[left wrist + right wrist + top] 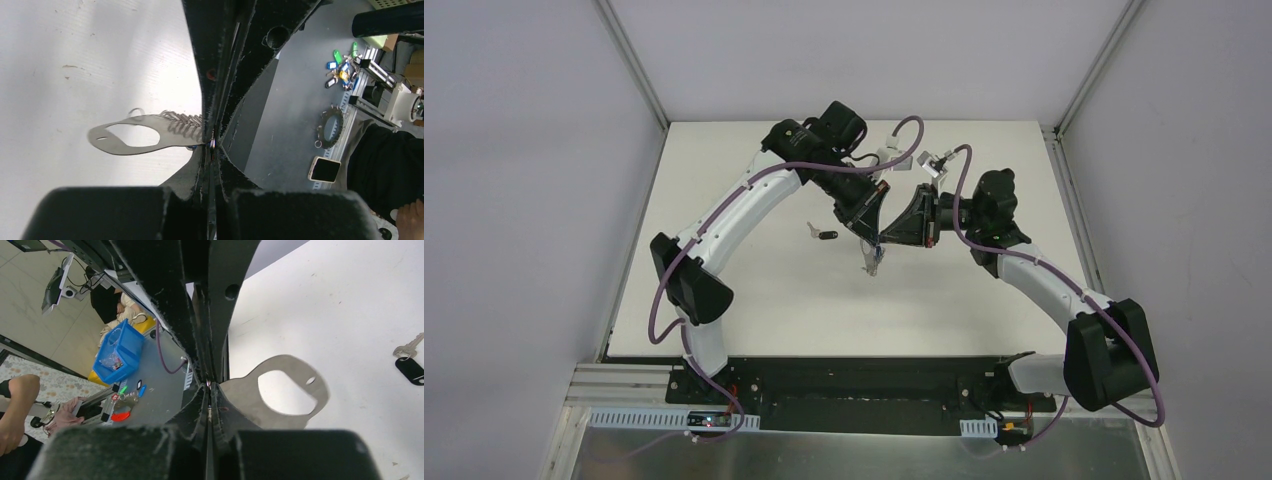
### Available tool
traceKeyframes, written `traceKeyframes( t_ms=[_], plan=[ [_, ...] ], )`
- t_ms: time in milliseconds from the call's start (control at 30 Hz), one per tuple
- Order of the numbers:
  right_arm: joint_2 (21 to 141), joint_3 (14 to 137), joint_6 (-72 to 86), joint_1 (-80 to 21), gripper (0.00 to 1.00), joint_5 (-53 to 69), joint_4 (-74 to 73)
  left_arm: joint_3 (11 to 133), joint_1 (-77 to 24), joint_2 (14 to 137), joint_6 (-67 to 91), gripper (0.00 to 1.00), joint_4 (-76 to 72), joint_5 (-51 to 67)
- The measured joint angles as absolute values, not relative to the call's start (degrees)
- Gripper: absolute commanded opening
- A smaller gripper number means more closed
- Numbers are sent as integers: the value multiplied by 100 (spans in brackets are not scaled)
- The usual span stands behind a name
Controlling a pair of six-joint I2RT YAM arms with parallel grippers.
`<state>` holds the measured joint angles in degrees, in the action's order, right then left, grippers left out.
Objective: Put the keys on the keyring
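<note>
The keyring (872, 262) hangs above the middle of the table from the two fingertip pairs, which meet tip to tip. It is a flat grey oval loop in the left wrist view (175, 137), with its row of clips along one side, and it also shows in the right wrist view (240, 390). My left gripper (875, 237) (213, 145) and right gripper (885, 240) (209, 385) are both shut at its top end. The black-headed key (825, 236) (410, 369) lies on the table left of them. A speck of blue (192, 146) shows by the fingertips; the blue-tagged key is otherwise hidden.
Two small pale camera mounts sit on the arms. Metal rails (1064, 190) border the white table (754, 300). Off the table lie spare keys (342, 67), a phone (325, 169) and a blue bin (120, 352).
</note>
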<state>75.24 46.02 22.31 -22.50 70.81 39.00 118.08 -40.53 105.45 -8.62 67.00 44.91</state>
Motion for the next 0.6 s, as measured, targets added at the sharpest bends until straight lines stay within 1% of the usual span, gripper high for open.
traceKeyframes(
  t_ms=[33, 67, 133, 267, 467, 533, 600],
  plan=[
    [7524, 4606, 2220, -2252, 0, 7100, 3887, 11808, -4053, 10554, -862, 0, 6707, 4482],
    [7524, 4606, 2215, -2255, 0, 7107, 3874, 11808, -4051, 10556, -864, 3, 6711, 4475],
    [7522, 4606, 2226, -2255, 0, 7102, 3872, 11806, -4051, 10556, -869, 14, 6709, 4466],
    [7531, 4598, 2596, -2187, 0, 6976, 4093, 11441, -3999, 10416, -812, 22, 6348, 4499],
    [7555, 4532, 3393, -2036, 0, 6641, 4877, 10881, -3730, 10084, -388, 23, 5463, 4807],
    [7564, 4530, 3531, -2010, 0, 6556, 5043, 10851, -3673, 10047, -279, 21, 5275, 4897],
    [7564, 4525, 3618, -1990, 0, 6486, 5148, 10825, -3662, 10027, -193, 15, 5127, 4930]
  ],
)
